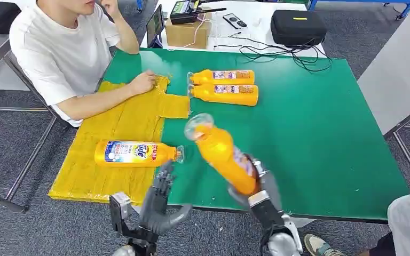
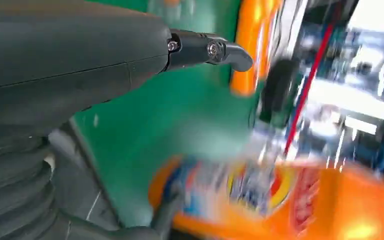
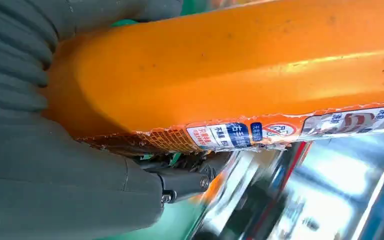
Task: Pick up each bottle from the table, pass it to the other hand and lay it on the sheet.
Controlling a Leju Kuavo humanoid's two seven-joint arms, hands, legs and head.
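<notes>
right robot hand (image 1: 260,184) gripping blurred bottle (image 1: 221,152), base hidden

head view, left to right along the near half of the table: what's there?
Yellow sheet → bottle lying on the sheet → left hand, holding nothing → bottle held tilted by the right hand → bare green table.

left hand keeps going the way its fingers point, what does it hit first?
Probably the clear cap end of the orange bottle lying on the yellow sheet; the open left hand points up just beside it. Depth unclear, so it might pass over.
</notes>
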